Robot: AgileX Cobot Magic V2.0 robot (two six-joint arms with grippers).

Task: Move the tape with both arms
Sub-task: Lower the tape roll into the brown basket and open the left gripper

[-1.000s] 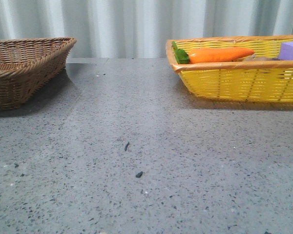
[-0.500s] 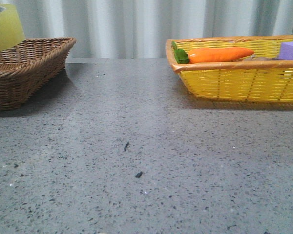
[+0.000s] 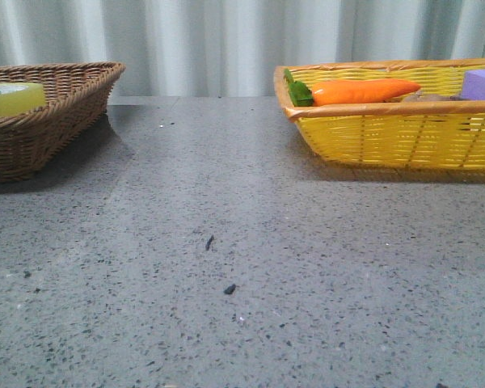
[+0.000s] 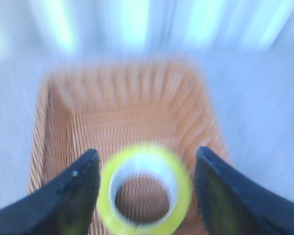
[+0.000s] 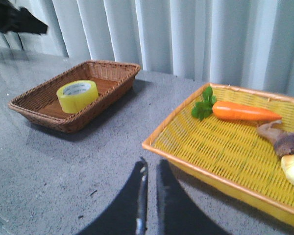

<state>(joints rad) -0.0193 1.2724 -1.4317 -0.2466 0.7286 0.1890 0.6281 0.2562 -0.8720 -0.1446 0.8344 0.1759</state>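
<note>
A: Tape [image 5: 78, 95] is being seen lying flat inside the brown wicker basket [image 5: 24, 105], hole upward, near the basket's middle. In the left wrist view, which is being blurred by motion, the left gripper [image 4: 146, 188] is being held above it with the jaws spread wide, each fingertip standing clear of the roll.

B: And the right gripper [image 5: 150, 171]?

A: Its jaws are being held pressed almost together, nothing between them, between the brown basket and the yellow basket [image 5: 186, 156], over bare worktop [image 3: 250, 242].

B: What is being risked?

A: Judging by the blur, the roll could be clipped or the brown basket's wall snagged by a spread fingertip if the arm is being swung sideways rather than lifted straight up. The basket could then be dragged.

B: Room?

A: Open worktop is being left between the two baskets; the brown basket's raised rim is the only edge close by. The carrot [image 5: 245, 112] is being kept well apart from it.
</note>
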